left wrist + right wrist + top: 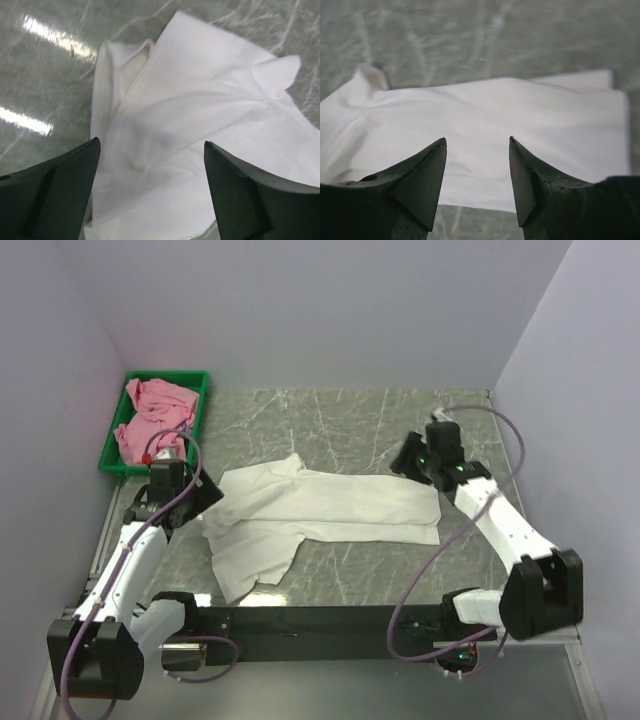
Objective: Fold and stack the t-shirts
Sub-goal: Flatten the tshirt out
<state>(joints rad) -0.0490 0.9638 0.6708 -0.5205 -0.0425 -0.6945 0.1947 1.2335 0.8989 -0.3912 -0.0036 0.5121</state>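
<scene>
The white t-shirt (320, 505) lies partly folded on the marble table, a long band running left to right with a sleeve hanging toward the front left; no red print shows. It shows in the left wrist view (200, 115) and the right wrist view (480, 125). The pink t-shirt (155, 415) lies crumpled in the green tray (200, 385) at the back left. My left gripper (207, 495) is open and empty, just above the shirt's left edge. My right gripper (408, 458) is open and empty, above the shirt's back right corner.
The green tray stands against the left wall at the back. Purple walls close in the table on the left, back and right. The arm bases and a black rail (320, 625) run along the near edge. Bare marble (330, 420) lies behind the shirt.
</scene>
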